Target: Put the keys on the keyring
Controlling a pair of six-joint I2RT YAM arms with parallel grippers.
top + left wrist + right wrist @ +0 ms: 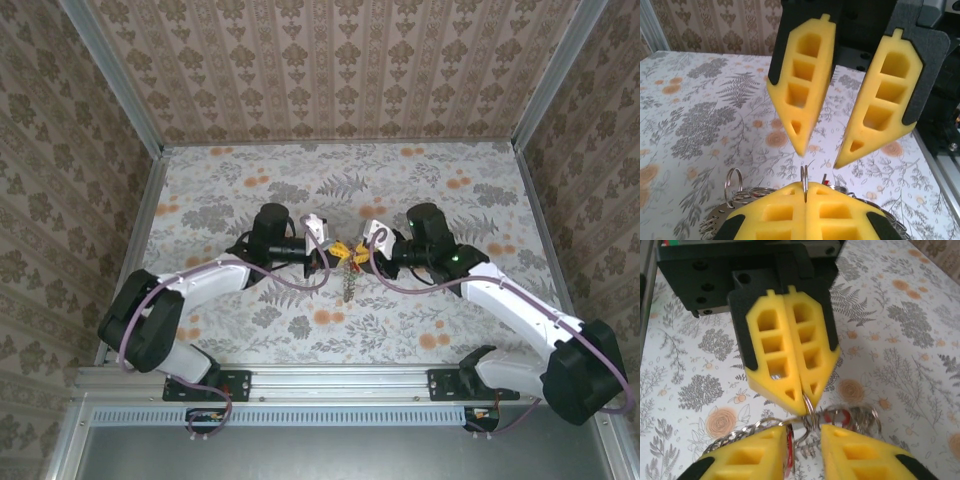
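Top external view: left pincer (336, 254) and right pincer (360, 254) face each other closely above the middle of the desk (220, 190). Left clenched on thin wire ring (804, 180); toothed keyring (709, 224) directly under its fingers. Right released, fingers apart, red key (789, 450) in the gap.

We see a white tabletop (420, 180) printed with grey ferns and orange blooms; beige damask-papered walls (340, 60) rise around it.

keyring (714, 221) cut by bottom edge; keys (348, 282) too small to distinguish
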